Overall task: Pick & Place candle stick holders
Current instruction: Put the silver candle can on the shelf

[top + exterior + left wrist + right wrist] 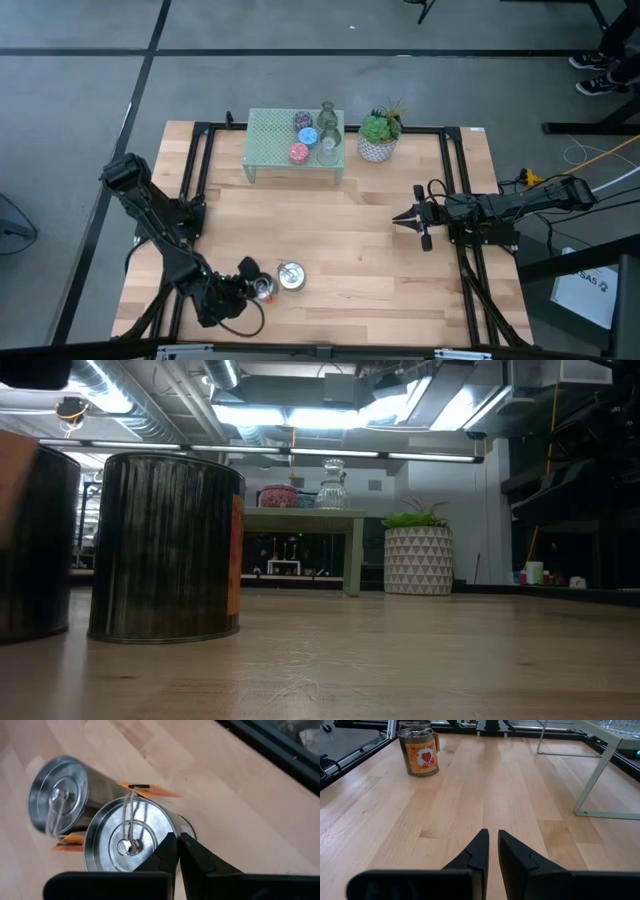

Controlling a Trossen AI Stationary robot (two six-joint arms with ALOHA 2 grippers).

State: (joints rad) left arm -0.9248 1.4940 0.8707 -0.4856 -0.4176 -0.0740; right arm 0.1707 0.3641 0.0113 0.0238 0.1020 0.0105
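tin label (421,756) (red hearts), wording unreadable

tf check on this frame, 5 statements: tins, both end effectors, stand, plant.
1. The left end effector is closed on the rim of a silver tin. True.
2. A second silver tin stands right beside the gripped one. True.
3. The right end effector holds a tin. False: it is shut and empty, over bare table right of centre.
4. The potted plant sits on the mint-green mesh stand. False: it stands on the table beside the stand.
5. A clear glass holder stands on the mesh stand. True.
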